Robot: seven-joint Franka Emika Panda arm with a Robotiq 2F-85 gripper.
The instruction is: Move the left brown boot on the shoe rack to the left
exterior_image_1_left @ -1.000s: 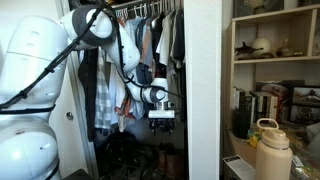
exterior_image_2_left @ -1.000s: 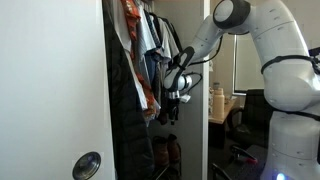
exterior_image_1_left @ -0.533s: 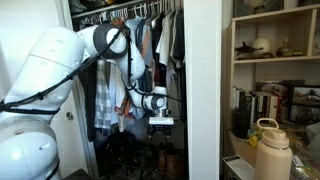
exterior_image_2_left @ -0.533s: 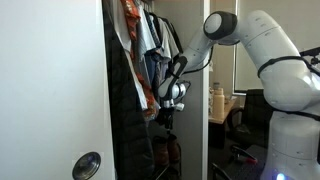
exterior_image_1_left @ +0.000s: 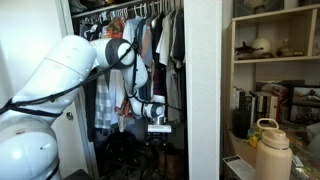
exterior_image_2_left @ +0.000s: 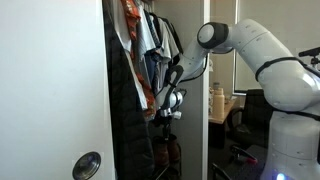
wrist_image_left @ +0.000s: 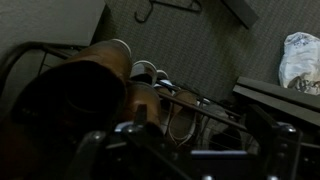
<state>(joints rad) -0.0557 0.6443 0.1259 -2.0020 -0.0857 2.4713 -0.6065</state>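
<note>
My claw (wrist_image_left: 190,160) hangs over the worktop (wrist_image_left: 215,110), which is a low dark shoe rack on the closet floor. In the wrist view the left brown boot (wrist_image_left: 85,85) sits by the left edge of the worktop, close under me. It fills the left part of that view. The dark mouth of its shaft faces up toward me. Its long axis runs from the near left edge toward the back of the worktop, slanting a little right. The far end shows a pale rim, and I cannot tell whether that end is toe or heel. More brown leather lies just beside it to the right. Behind that sits a pair of pale-toed shoes (wrist_image_left: 150,72).

My claw's fingers stand apart at the bottom of the wrist view, with nothing between them and nothing touched. The light there is poor. In both exterior views the claw (exterior_image_1_left: 160,130) (exterior_image_2_left: 168,117) points down among the hanging clothes (exterior_image_2_left: 148,50), above the shadowed worktop. A hanger (wrist_image_left: 170,8) and a white bag (wrist_image_left: 300,60) lie on the carpet (wrist_image_left: 200,45) beyond the back edge.
</note>
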